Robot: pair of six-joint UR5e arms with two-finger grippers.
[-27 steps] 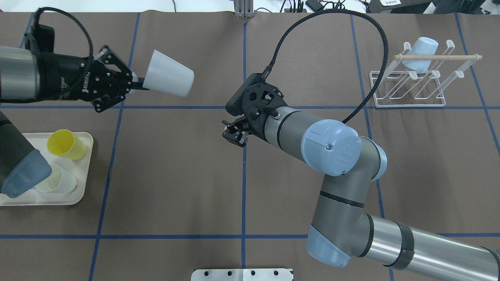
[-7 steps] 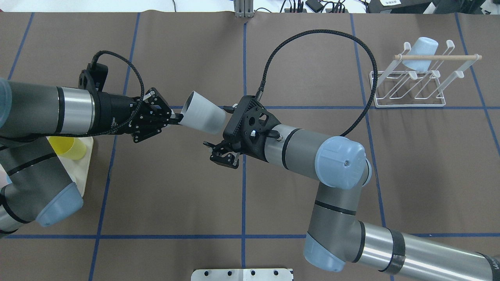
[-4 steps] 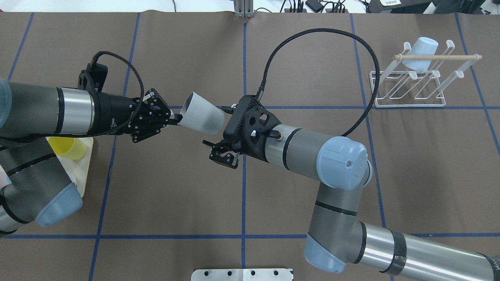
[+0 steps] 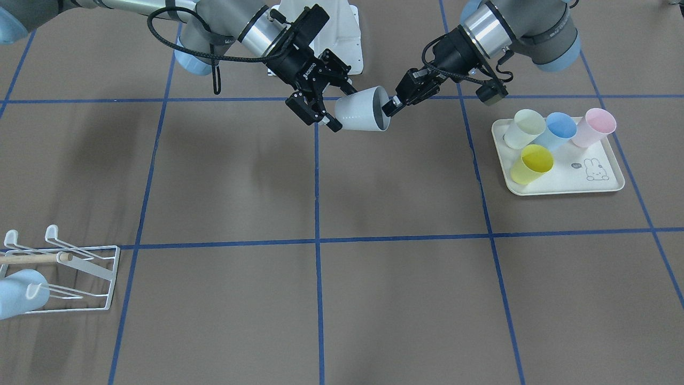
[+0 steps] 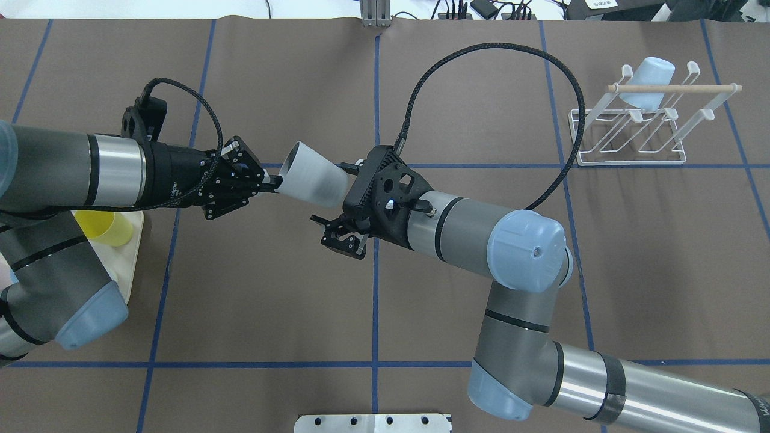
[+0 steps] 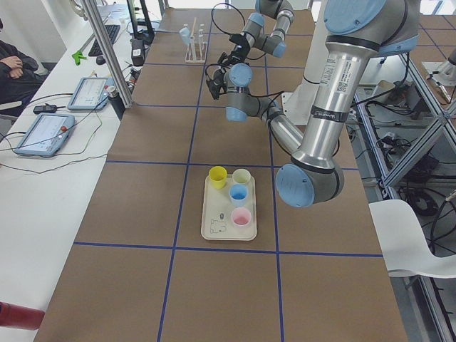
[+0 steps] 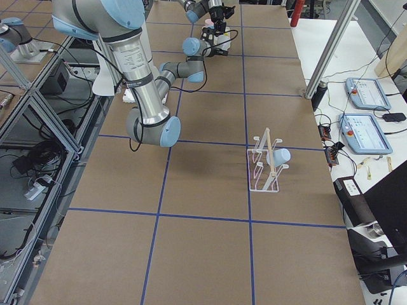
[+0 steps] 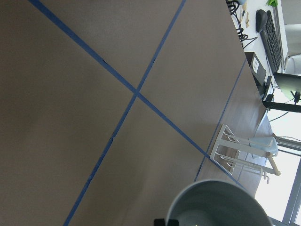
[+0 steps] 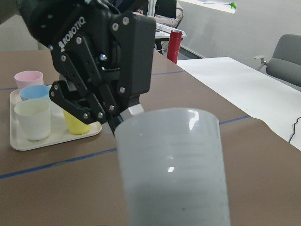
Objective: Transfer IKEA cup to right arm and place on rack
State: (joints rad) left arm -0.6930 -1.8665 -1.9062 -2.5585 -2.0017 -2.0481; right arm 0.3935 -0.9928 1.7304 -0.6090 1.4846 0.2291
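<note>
The IKEA cup (image 5: 311,180), pale grey-white, hangs on its side above the table centre, also seen in the front view as the cup (image 4: 362,109). My left gripper (image 5: 272,183) is shut on its rim, with one finger inside the mouth. My right gripper (image 5: 328,192) stands open, its fingers straddling the cup's base end without closing on it. The right wrist view shows the cup (image 9: 174,174) close up with the left gripper (image 9: 123,117) behind it. The white wire rack (image 5: 631,157) stands at the far right.
A light blue cup (image 5: 646,81) hangs on the rack under the wooden dowel (image 5: 674,88). A cream tray (image 4: 561,184) holds several coloured cups by my left arm's side. The right arm's black cable (image 5: 493,51) loops high over the table.
Since 3.8 s ago my left arm has carried the cup to the centre and my right gripper has come up around its base. Over the last second almost nothing moved.
</note>
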